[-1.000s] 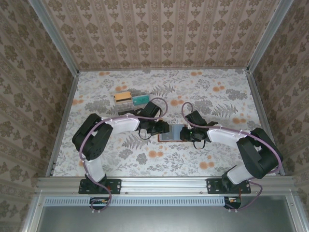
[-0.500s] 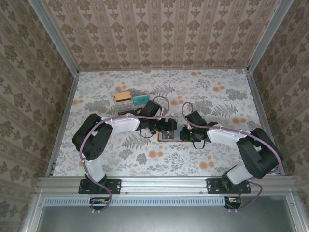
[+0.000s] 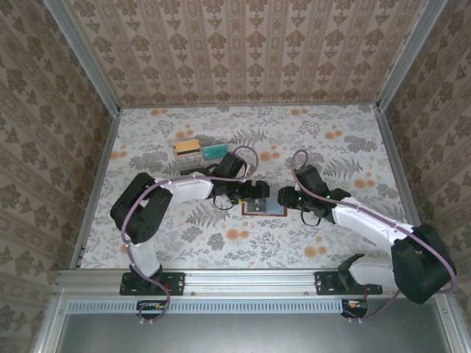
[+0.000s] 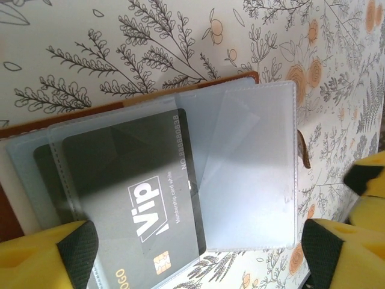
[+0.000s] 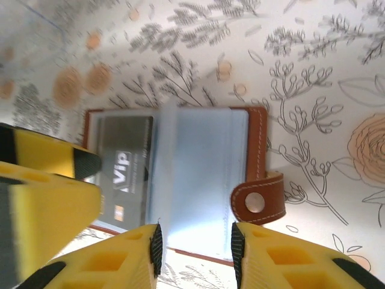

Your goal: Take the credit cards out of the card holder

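Right now the card holder (image 3: 263, 208) lies open on the floral desk (image 3: 346, 140), a little toward 6 o'clock from the desk's middle, between the two arms. In the right wrist view its brown leather rim frames a blue-grey lining, and a snap strap (image 5: 255, 201) sticks out at the holder's 4 o'clock corner. A clear sleeve (image 4: 252, 168) fans out over the lining. A black card (image 4: 135, 198) marked "Vip" sits inside a sleeve (its chip end toward 6 o'clock in the left wrist view).

The left tool (image 3: 257, 197) hangs over the holder's 11 o'clock corner. Its fingers (image 4: 60, 253) are spread wide on either side of the card, and I cannot see them touching anything. The right tool (image 3: 285, 198) sits at the holder's 3 o'clock edge. Its fingers (image 5: 129, 259) stand apart with the sleeve's edge showing between them, and nothing looks pinched.

At 10 o'clock from the holder, well apart from it, an orange piece (image 3: 188, 147) and a teal piece (image 3: 214, 151) lie side by side (too small to tell whether they are cards).
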### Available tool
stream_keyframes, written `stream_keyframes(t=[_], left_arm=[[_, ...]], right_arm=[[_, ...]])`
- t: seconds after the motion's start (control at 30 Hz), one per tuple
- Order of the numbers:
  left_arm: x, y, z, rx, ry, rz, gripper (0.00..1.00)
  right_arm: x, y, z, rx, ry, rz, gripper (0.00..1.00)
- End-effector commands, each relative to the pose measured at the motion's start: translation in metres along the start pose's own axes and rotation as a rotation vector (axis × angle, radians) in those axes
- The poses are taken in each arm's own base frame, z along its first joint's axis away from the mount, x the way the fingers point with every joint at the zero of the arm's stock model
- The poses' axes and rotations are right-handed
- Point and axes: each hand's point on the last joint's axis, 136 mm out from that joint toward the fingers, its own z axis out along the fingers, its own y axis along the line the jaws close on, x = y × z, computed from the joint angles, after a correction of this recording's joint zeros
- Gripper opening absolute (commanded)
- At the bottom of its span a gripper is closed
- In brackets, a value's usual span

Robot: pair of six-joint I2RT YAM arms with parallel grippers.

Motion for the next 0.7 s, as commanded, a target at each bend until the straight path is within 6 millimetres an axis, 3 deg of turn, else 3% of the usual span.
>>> stream_keyframes(t=[0.0,0.13,0.23,0.27,0.3,0.67], left_arm=[[-0.003,0.002,-0.010,-0.020,-0.016,0.011,0.87],[-0.007,0.012,-0.027,-0.069,-0.053,0.014,0.64],[-0.004,0.027,-0.032,-0.123,-0.053,0.012,0.17],[-0.001,0.033,-0.032,-0.151,-0.043,0.004,0.05],[0.001,0.037,-0.032,-0.165,-0.034,0.003,0.00],[0.014,0.054,-0.009,-0.191,0.035,-0.025,0.00]], right_arm=[[-0.003,0.012,-0.005,-0.050,0.018,-0.006,0.40],[-0.003,0.042,0.002,-0.166,0.087,-0.009,0.41],[-0.003,0.060,0.009,-0.216,0.120,-0.029,0.40],[-0.002,0.064,0.012,-0.226,0.135,-0.032,0.40],[-0.003,0.068,0.012,-0.240,0.141,-0.031,0.39],[0.021,0.053,0.056,-0.187,0.265,0.048,0.24]])
